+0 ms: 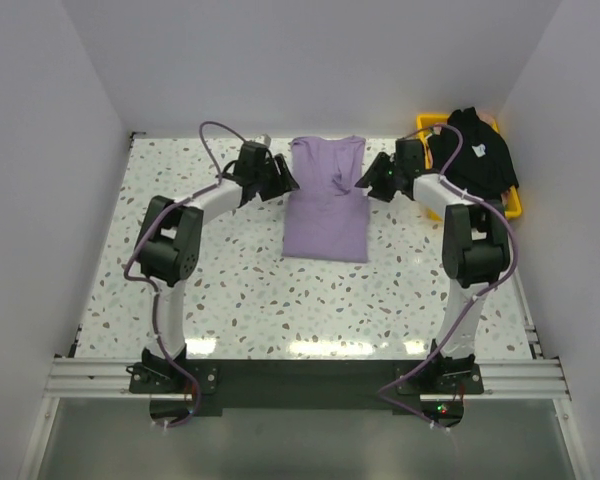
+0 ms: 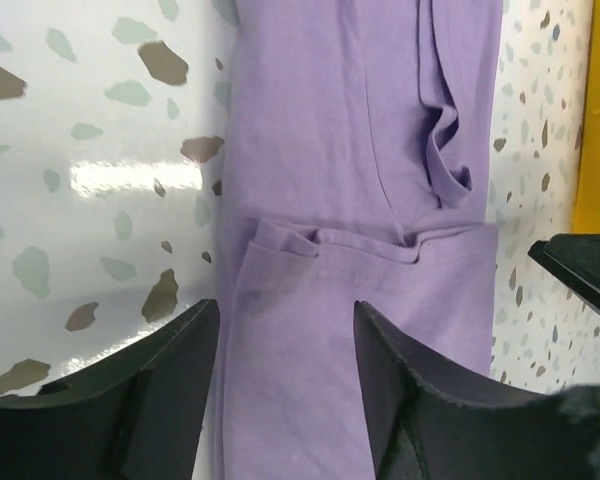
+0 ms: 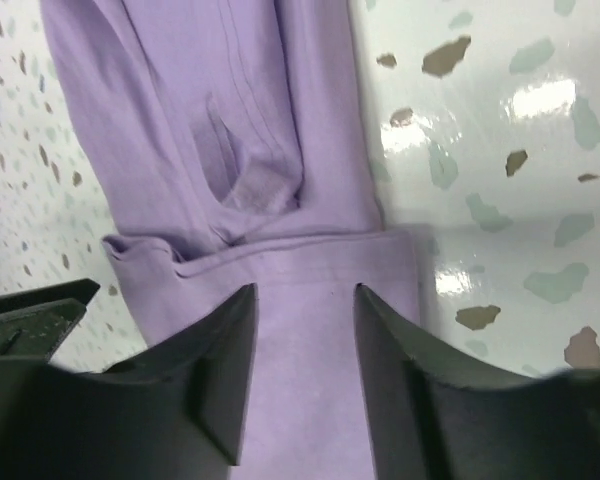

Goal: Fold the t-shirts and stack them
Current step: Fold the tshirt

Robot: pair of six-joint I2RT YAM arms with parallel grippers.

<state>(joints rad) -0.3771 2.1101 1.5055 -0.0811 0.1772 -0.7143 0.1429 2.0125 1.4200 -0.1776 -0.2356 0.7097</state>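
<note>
The lavender t-shirt (image 1: 327, 200) lies lengthwise near-to-far between the left pincer (image 1: 288, 182) and right pincer (image 1: 364, 183), both released.

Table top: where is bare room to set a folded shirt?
Biggest free patch: the near table, between the lavender shirt and the arm bases. Smaller: the far left corner, outside the left gripper. Crowded: the far middle, where it and the right gripper flank the shirt, and the far right, with the black shirt on the yellow basket.
</note>
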